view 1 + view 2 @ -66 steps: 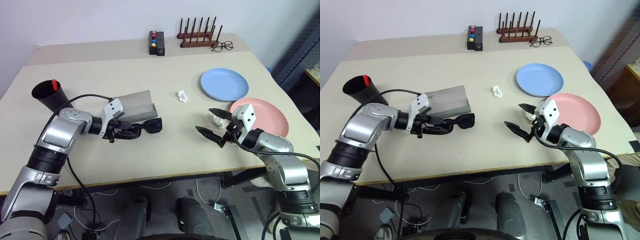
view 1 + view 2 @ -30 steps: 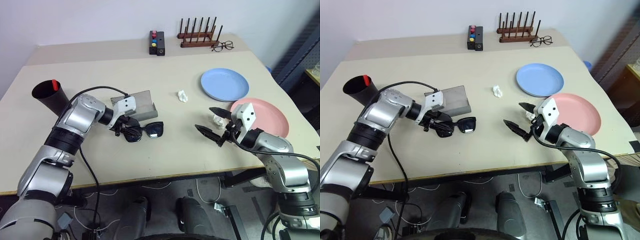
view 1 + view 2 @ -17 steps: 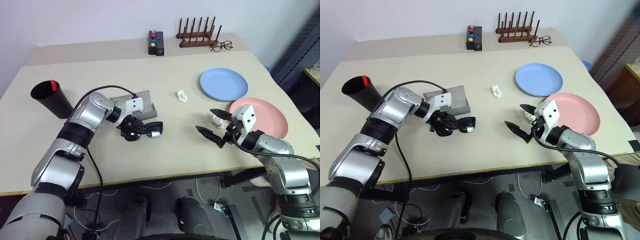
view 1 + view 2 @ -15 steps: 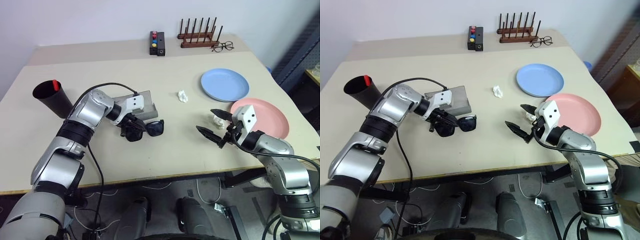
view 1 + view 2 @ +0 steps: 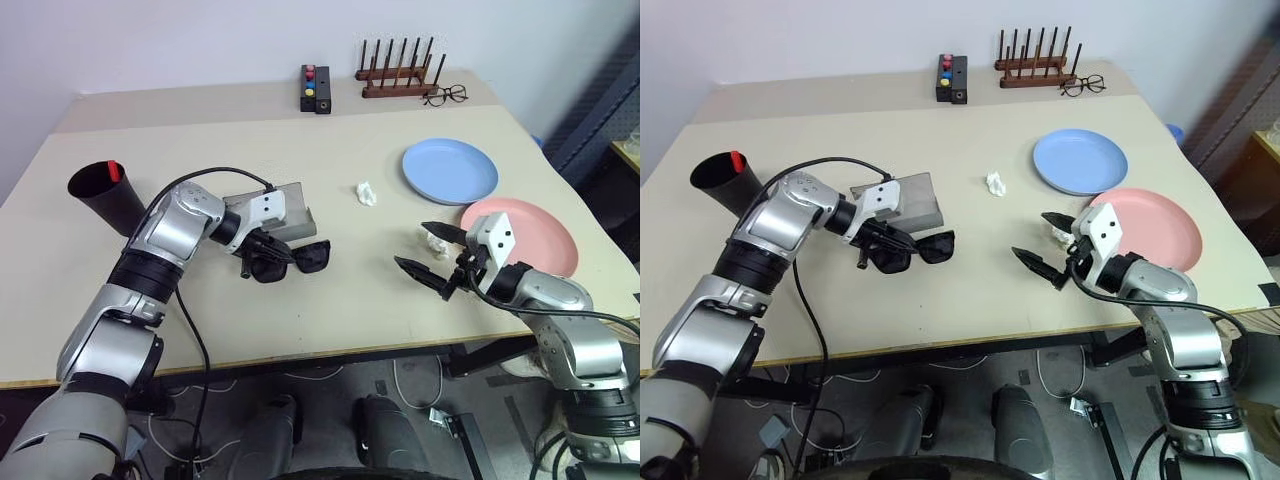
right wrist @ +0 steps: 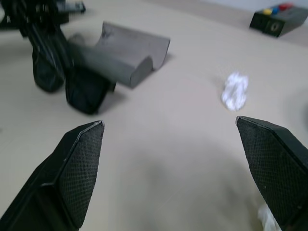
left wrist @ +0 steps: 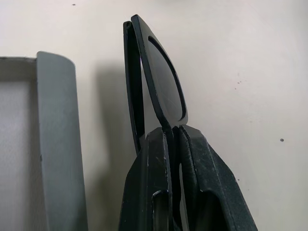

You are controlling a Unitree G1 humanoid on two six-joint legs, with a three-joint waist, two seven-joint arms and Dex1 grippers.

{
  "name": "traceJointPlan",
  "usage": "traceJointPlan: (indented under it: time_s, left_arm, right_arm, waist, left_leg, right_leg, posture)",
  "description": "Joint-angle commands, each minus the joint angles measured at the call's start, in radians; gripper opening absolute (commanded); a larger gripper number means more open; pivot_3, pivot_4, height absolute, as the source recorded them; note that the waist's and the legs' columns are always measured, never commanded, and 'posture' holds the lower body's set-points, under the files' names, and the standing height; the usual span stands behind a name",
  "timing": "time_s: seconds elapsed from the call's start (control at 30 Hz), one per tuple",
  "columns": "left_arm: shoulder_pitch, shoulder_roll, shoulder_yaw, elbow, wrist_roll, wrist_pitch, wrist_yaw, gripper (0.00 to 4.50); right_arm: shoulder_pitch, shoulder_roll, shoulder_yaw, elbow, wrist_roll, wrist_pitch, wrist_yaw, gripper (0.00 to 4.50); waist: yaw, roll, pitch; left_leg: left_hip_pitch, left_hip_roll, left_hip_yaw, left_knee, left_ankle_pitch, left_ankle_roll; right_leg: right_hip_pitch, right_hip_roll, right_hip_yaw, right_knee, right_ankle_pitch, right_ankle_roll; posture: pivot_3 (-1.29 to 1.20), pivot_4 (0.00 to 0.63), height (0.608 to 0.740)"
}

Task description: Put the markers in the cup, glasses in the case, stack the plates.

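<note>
At inspection, the left gripper (image 5: 262, 262) was clamped on the black thick-framed sunglasses with dark lenses (image 5: 295, 259), its two black fingers (image 7: 159, 159) pressed together on the frame at one lens. The sunglasses were folded and carried just above the beige table (image 5: 330, 310), well back from its front edge and left of centre, with one lens jutting away from the fingers toward the table's middle.

The grey oblong hinged glasses case (image 5: 288, 212) lay open on the table, just behind the sunglasses toward the back edge. In the left wrist view, its near wall (image 7: 60, 144) ran parallel to the folded frame (long axes closely matched), so a short sideways carry over that wall appears to be what remains. The left arm was plainly the nearer one.

The right gripper (image 5: 430, 253) hovered with its fingers spread wide and empty, near the front right of the table beside the round pink plastic plate (image 5: 540, 235). The round light blue plastic plate (image 5: 450, 170) sat apart behind it, unstacked. The tall black tapered plastic cup (image 5: 105, 198) stood at the left edge, a red marker cap (image 5: 112, 171) showing at its rim.
</note>
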Motion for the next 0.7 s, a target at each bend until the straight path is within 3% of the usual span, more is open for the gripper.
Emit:
traceJointPlan:
  time_s: [0.03, 0.23, 0.43, 0.7]
  left_arm:
    - [-0.004, 0.019, 0.046, -0.041, -0.024, 0.02, 0.021, 0.01]
    - [-0.062, 0.043, 0.103, -0.006, -0.059, 0.032, 0.033, 0.01]
    - [-0.194, 0.073, 0.161, 0.203, -0.051, -0.069, 0.064, 0.01]
    - [-0.296, 0.098, 0.114, 0.417, 0.024, -0.152, -0.032, 0.01]
  right_arm:
    - [0.036, -0.061, -0.02, 0.025, -0.014, -0.05, 0.079, 4.5]
    - [0.06, -0.137, -0.057, 0.074, 0.013, -0.084, 0.192, 4.5]
    - [0.033, -0.171, -0.077, 0.057, 0.112, -0.053, 0.324, 4.5]
    - [-0.038, -0.153, -0.039, 0.045, 0.125, -0.016, 0.334, 4.5]
  waist:
    - [0.001, 0.0, 0.0]
    - [-0.002, 0.0, 0.001]
    - [-0.003, -0.001, 0.002]
    - [-0.001, -0.002, 0.002]
  left_leg:
    - [0.0, 0.0, 0.0, 0.0, 0.0, 0.0]
    - [-0.001, 0.0, 0.0, 0.0, 0.0, 0.0]
    - [-0.002, 0.0, 0.0, 0.0, 0.0, 0.0]
    - [-0.002, 0.0, 0.0, 0.0, 0.0, 0.001]
  right_leg:
    - [0.0, 0.0, 0.0, 0.0, 0.0, 0.0]
    - [-0.001, 0.0, 0.0, 0.0, 0.0, 0.0]
    - [-0.002, 0.0, -0.001, -0.001, 0.0, 0.0]
    - [-0.002, 0.0, -0.001, -0.001, 0.0, 0.001]
  posture:
    - [0.0, 0.15, 0.74]
    - [0.0, 0.15, 0.74]
    - [0.0, 0.15, 0.74]
    - [0.0, 0.15, 0.74]
